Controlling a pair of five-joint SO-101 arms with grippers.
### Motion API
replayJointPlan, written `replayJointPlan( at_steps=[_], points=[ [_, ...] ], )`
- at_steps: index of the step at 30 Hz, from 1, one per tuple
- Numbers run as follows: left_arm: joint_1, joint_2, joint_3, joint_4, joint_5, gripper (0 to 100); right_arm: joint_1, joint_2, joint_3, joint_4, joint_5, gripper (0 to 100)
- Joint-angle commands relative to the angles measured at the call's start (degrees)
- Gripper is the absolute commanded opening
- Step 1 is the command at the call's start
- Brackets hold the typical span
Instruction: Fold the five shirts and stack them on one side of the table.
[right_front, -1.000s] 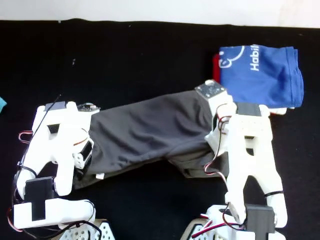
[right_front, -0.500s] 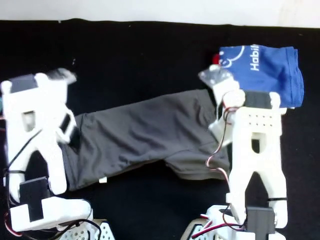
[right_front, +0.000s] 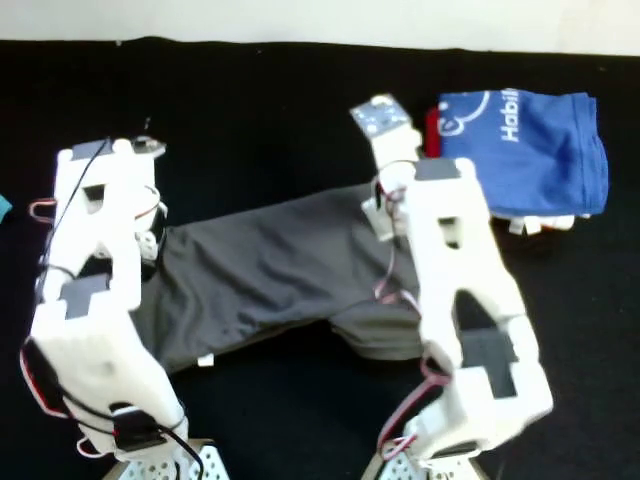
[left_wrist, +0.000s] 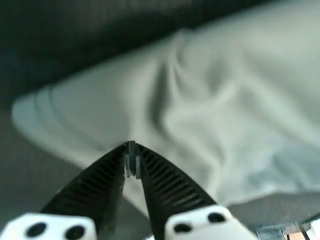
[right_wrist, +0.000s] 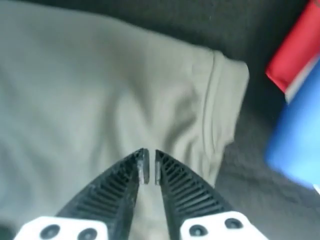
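The dark grey shirt (right_front: 270, 275) lies spread across the middle of the black table (right_front: 250, 90), with its long side running from the left to the right. It is wrinkled and one part is folded under at its near right side. The left gripper (left_wrist: 131, 159) hangs over the left part of this shirt. Its fingers are pressed together at the tips and hold no cloth. The right gripper (right_wrist: 149, 165) hangs over the right part, near a sleeve hem. Its fingers stand barely parted, with a thin gap and nothing in it. At the far right lies a folded blue shirt (right_front: 525, 150) on top of a red one (right_front: 432, 125), just beside the grey shirt's right end.
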Motion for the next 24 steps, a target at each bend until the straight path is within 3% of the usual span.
replayJointPlan(
  at_steps=[1, 10, 16, 20, 24],
  points=[
    [-2.4, 8.9, -11.9, -0.9, 0.4, 1, -0.4, 9.9, -8.0, -3.6, -0.4, 2.9],
    [-7.3, 35.3, -58.6, 9.9, 0.4, 1, -0.4, 31.5, -36.9, -0.7, -0.5, 3.3],
    [-8.2, 45.3, -83.9, 18.1, 0.6, 1, -0.7, 35.2, -54.5, 16.1, -0.5, 3.3],
    [-8.8, 42.8, -85.4, 19.0, 3.5, 1, -0.7, 35.2, -66.2, 28.1, -0.5, 3.3],
    [-8.7, 33.5, -76.1, 19.1, 4.6, 1, -0.7, 35.2, -76.6, 36.2, -0.5, 3.3]
  ],
)
